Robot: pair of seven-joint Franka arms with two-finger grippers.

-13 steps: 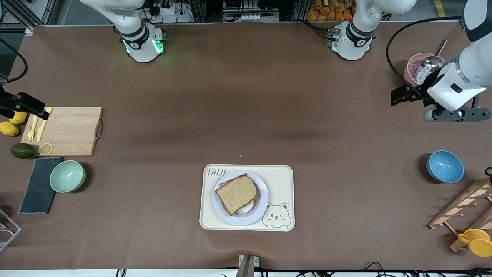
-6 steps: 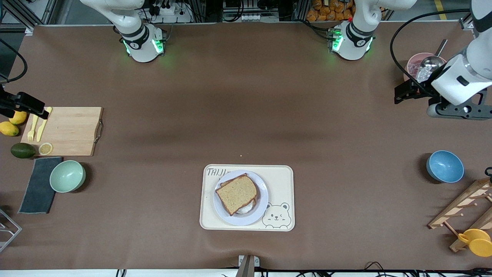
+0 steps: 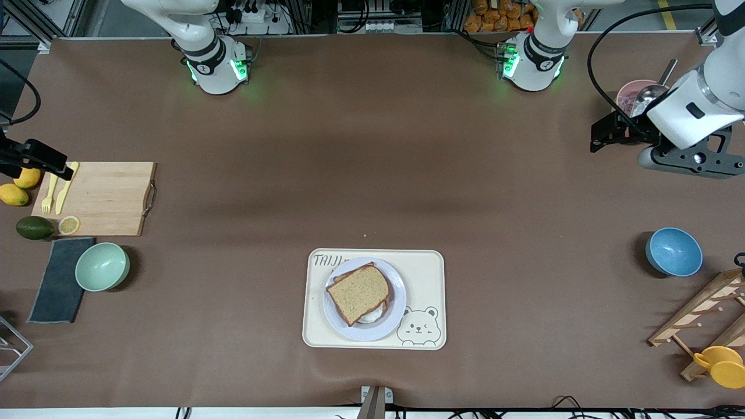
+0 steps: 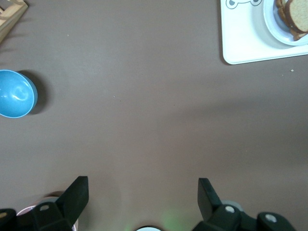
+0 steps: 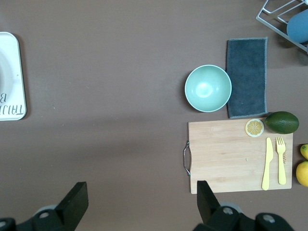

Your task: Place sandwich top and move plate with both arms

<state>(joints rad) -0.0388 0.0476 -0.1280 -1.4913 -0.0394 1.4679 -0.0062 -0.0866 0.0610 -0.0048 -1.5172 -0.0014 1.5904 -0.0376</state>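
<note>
The cream tray [image 3: 432,273] bears the partly covered lettering "TAIJI" at one corner.

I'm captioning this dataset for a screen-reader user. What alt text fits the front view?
A sandwich top lies on an egg sandwich on a plate, which sits on a cream bear-printed tray near the front camera. The left gripper hangs by a pink cup; the right gripper, open, hangs over a cutting board.
</note>
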